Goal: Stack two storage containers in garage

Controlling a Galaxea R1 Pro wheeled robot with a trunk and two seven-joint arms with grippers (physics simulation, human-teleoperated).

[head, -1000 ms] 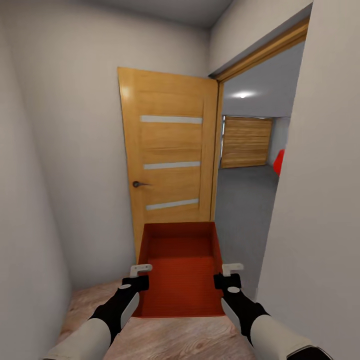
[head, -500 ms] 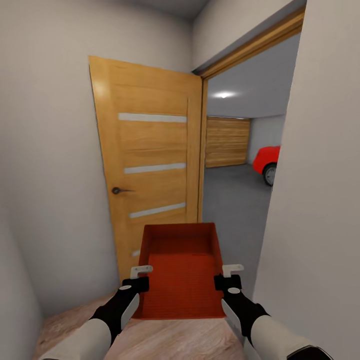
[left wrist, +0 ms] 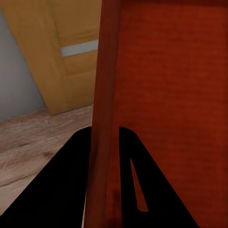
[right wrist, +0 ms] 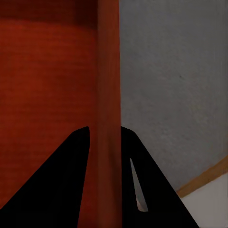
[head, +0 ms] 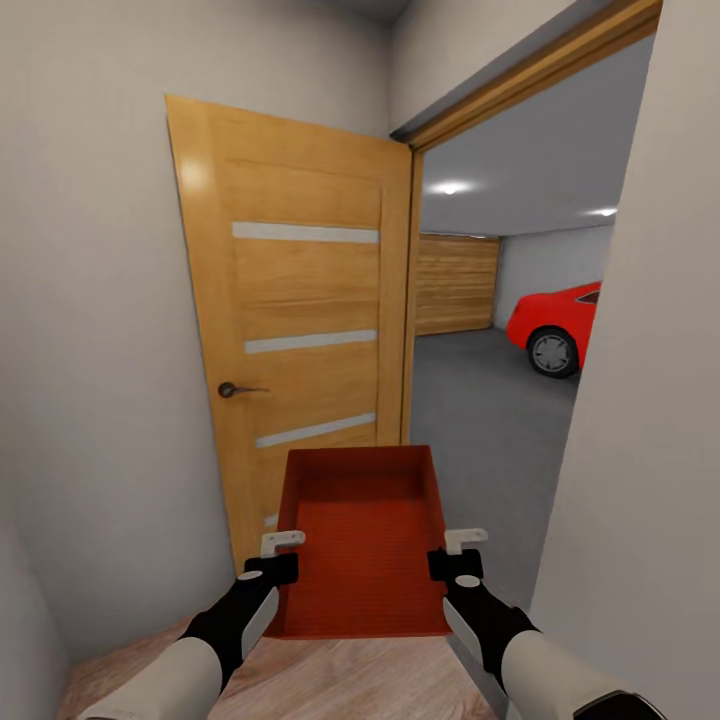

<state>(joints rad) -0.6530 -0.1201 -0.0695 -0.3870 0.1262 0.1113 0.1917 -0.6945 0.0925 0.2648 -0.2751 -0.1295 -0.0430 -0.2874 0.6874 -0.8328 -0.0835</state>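
The storage container (head: 363,540) hangs between the two arms, its long axis pointing straight ahead from the robot, with the left end effector (head: 281,556) clamped on its left wall near the near end and the right end effector (head: 459,550) clamped on its right wall opposite. Each wrist view shows that thin orange-red wall (left wrist: 105,118) running up between the dark fingers (right wrist: 61,185). Both arms sit equally close, so the bin is carried evenly, above the light wood-plank floor (head: 340,680). The way on lies ahead and to the right: the doorway opens onto the garage's dark grey floor (head: 480,420), with a red car (head: 556,325) well beyond. The open wooden door (head: 300,320) stands just past the bin's far end on the left, and the pale wall (head: 650,450) crowds the right arm; I judge these the likely snags.
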